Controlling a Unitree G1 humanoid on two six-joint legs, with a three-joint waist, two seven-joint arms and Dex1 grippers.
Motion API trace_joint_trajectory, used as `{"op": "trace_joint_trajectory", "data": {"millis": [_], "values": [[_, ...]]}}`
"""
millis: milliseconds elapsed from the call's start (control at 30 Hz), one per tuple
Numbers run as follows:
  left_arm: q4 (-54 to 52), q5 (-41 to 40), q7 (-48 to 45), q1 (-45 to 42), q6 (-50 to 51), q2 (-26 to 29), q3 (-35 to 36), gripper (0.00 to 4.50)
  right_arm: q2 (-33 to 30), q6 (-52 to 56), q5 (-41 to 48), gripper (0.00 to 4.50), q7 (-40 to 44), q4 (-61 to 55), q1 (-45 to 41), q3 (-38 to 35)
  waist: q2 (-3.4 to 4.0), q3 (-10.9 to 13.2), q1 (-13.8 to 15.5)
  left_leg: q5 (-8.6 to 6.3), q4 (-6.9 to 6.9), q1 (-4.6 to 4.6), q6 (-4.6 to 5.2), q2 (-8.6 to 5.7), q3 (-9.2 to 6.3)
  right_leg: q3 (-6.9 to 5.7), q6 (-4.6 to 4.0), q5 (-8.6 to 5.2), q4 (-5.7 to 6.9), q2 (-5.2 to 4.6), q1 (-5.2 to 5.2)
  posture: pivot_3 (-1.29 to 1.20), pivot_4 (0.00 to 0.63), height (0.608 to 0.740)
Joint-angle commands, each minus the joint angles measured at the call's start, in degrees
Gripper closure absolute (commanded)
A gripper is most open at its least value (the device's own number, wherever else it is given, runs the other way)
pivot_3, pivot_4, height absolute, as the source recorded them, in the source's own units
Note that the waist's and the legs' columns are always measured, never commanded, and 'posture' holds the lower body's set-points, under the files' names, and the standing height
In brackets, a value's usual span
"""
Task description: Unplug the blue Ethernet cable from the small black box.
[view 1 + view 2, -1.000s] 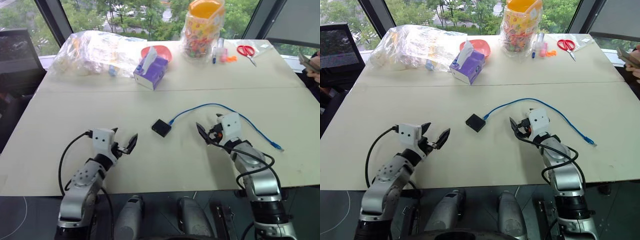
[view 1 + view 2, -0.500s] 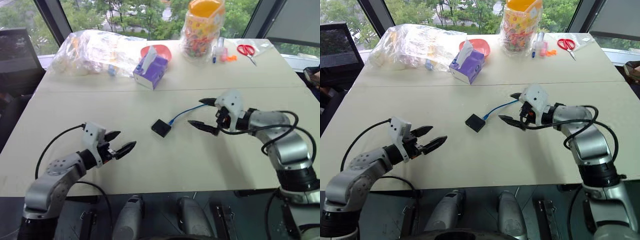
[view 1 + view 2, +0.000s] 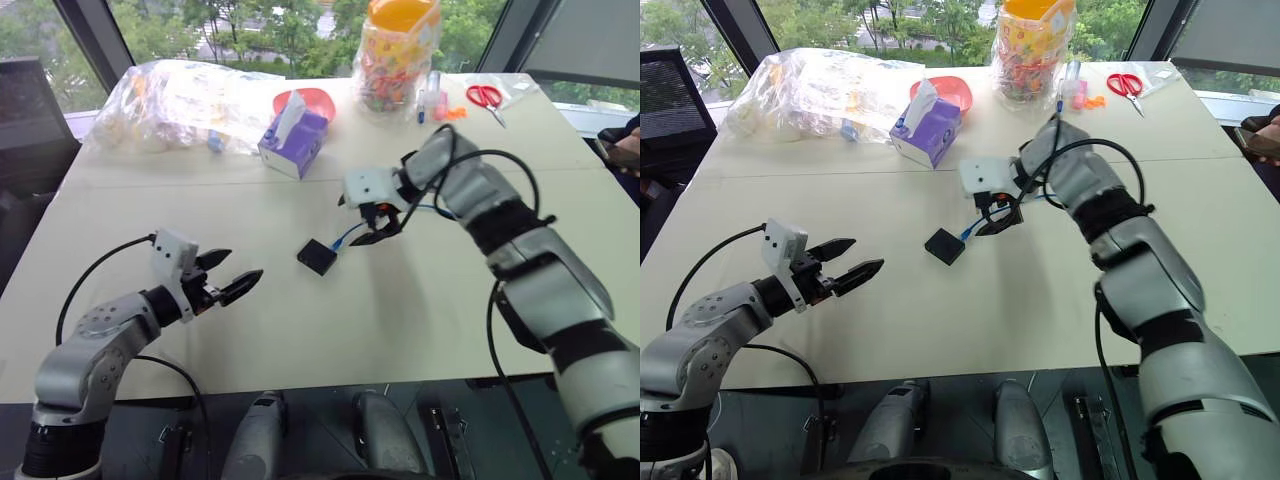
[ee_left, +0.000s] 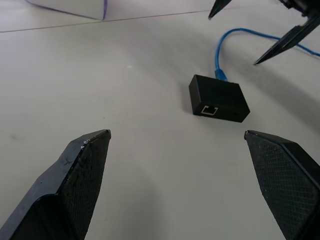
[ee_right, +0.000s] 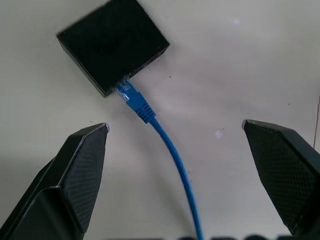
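The small black box (image 3: 317, 257) lies flat near the middle of the table. The blue Ethernet cable (image 5: 175, 155) is plugged into its far side, and its plug (image 5: 132, 100) sits in the port. From there the cord runs off to the right under my right arm. My right gripper (image 3: 362, 222) hangs open just above the cord, pointing down, a little right of the box, with one finger on each side of it and nothing held. My left gripper (image 3: 243, 268) is open and empty, left of the box and aimed at it; the box (image 4: 219, 98) shows a free port on this side.
Along the far edge stand a purple tissue box (image 3: 290, 135), a clear plastic bag (image 3: 190, 100), a red bowl (image 3: 308, 98), a candy jar (image 3: 400, 55), pens (image 3: 432, 100) and red scissors (image 3: 485, 97). A person's hand (image 3: 620, 145) is at the right edge.
My right arm swung forward and to the left, and its gripper turned to point down over the cable by the box. My left arm swung its elbow outward and lifted slightly. Both grippers stayed open.
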Motion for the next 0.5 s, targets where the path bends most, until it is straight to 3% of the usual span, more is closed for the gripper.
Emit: {"op": "trace_joint_trajectory", "data": {"millis": [33,300,400,500], "values": [[-2.2,1.2,1.7,0.4,-2.1,0.1,2.2,0.04,3.8,-5.2,-4.7,0.0,-3.2,9.1,-4.0,0.6,0.01,0.0,-0.1,0.0,0.01,0.01,0.0,0.0,0.0,0.01,0.0,0.0,0.01,0.0,0.0,0.0,0.15,0.726],[-6.4,1.8,5.7,5.3,-3.1,-0.8,5.3,0.04,11.7,-5.3,-11.3,0.0,-4.7,18.8,-7.4,0.6,0.02,0.0,-1.0,0.02,-0.05,0.28,-0.05,0.02,-0.02,0.04,-0.18,-0.09,0.19,0.07,0.08,0.0,0.15,0.726],[-8.0,2.2,6.3,6.6,-3.5,-0.8,5.2,0.0,14.0,-4.6,-11.7,0.87,-2.2,19.7,-7.8,-0.3,0.02,0.0,-1.6,0.02,-0.05,0.4,-0.05,0.02,-0.03,0.06,-0.2,-0.1,0.23,0.08,0.18,0.0,0.15,0.726],[-8.1,2.3,7.2,6.6,-4.1,-1.1,6.2,0.0,15.4,-5.7,-13.3,2.42,-0.5,19.8,-7.9,0.3,0.02,0.0,-1.8,0.02,-0.05,0.51,-0.05,0.04,-0.03,0.11,-0.2,-0.1,0.34,0.12,0.18,0.0,0.15,0.726]]}}
